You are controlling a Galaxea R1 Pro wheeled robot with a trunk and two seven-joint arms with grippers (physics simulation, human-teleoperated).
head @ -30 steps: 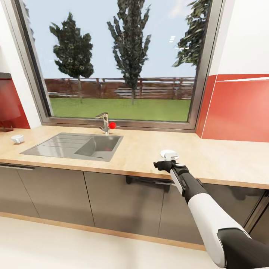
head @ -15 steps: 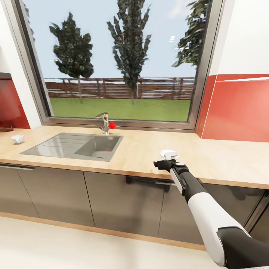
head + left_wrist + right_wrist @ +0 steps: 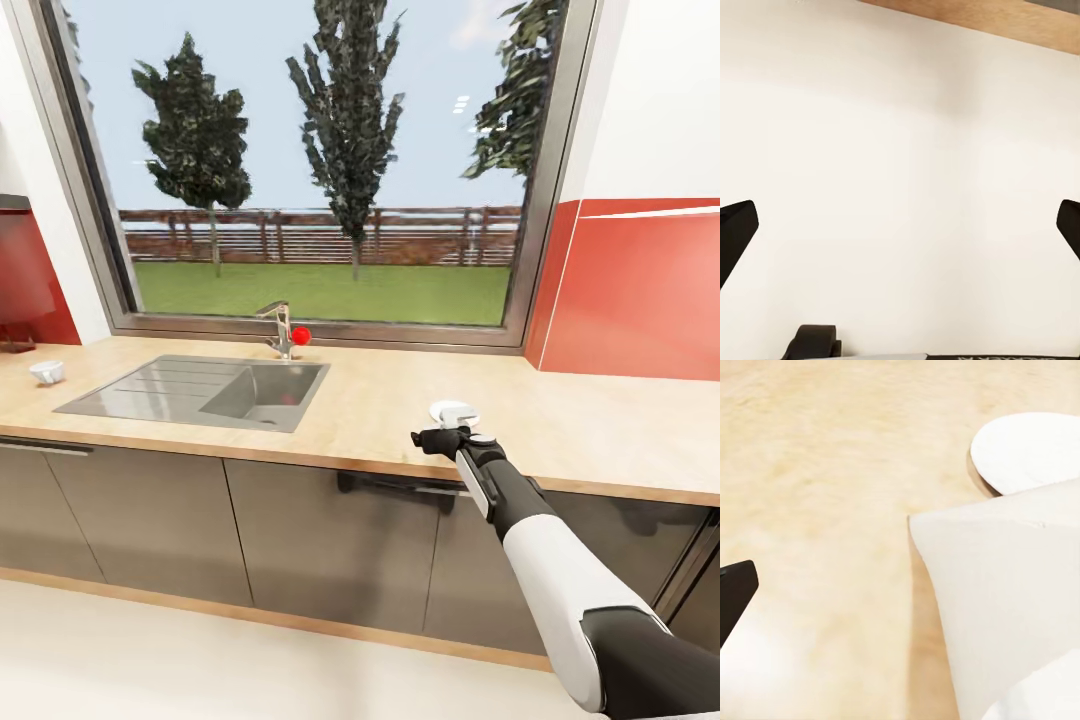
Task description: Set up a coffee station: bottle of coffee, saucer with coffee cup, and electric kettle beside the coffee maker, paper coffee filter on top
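The right gripper (image 3: 432,440) hangs over the kitchen countertop (image 3: 380,400), to the right of the steel sink (image 3: 200,388). The saucer (image 3: 452,411) lies just beyond it, but I cannot tell if its fingers are closed. The coffee cup (image 3: 46,372) stands far left of the sink. The left gripper's fingertips (image 3: 735,232) are wide apart, holding nothing.

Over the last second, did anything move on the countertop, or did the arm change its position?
Nothing visibly changed. The right gripper is at the same spot over the kitchen countertop, beside the white saucer, and the coffee cup sits where it was, left of the sink.
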